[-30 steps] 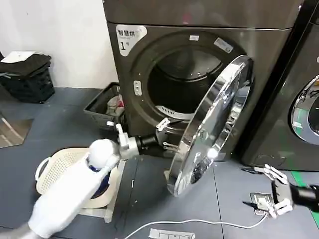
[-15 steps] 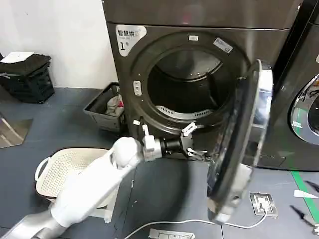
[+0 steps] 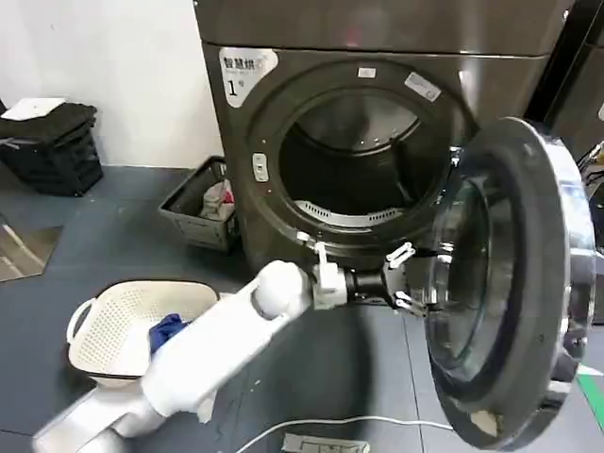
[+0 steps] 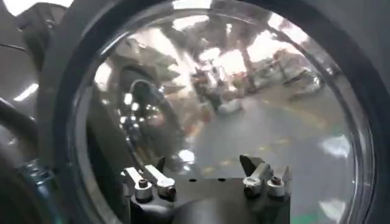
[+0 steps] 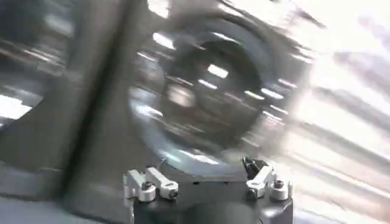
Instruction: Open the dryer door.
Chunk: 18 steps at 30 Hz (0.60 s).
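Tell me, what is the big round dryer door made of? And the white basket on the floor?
The dryer door looks like dark tinted glass in a matte grey ring, probably plastic, with a shiny metal-looking outer edge. The white basket seems to be plastic, judging by its moulded lattice of small holes.

Dryer (image 3: pixel 377 42): top cut off by the upper edge of the head view; its right side is covered by the dryer door (image 3: pixel 514 283).

Dryer door: chrome outer face turned away; lower rim met by the bottom edge of the head view.

Drum interior: depth lost in shadow.

Left gripper (image 3: pixel 408 280): contact of the fingertips with the door cannot be told.

Right wrist view: smeared throughout; a round dark door shape (image 5: pixel 201 91) is made out, its owner not identifiable.
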Available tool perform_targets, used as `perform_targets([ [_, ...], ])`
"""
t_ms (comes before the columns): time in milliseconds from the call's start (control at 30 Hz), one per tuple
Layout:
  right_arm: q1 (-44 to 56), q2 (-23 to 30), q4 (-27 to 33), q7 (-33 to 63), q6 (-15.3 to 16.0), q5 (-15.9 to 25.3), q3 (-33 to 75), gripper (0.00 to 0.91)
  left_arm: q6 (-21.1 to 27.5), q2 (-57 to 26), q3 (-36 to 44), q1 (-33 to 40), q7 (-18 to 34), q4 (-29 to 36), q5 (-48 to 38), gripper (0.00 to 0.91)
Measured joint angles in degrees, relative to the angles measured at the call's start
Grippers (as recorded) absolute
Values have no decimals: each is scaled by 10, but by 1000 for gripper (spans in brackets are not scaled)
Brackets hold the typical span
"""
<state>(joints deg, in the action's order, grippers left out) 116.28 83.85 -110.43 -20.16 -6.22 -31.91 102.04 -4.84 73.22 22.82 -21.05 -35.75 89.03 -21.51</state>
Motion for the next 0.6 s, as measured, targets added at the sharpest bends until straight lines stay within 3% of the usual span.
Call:
perform_targets([
  [67,-7,18,2,27,16,-3,20,907,-2,14,11,8,0,-14,0,907],
  [333,-45,73,38,84,21,48,117,907,-5,65,45,44,2,-67,-1,907],
  [467,-63,84,65,121,25,70,160,907,-7,87,57,59,4,-93,-1,907],
  [600,-74,84,90,172,40,67,194,907,-8,113,67,77,14,-118,1,907],
])
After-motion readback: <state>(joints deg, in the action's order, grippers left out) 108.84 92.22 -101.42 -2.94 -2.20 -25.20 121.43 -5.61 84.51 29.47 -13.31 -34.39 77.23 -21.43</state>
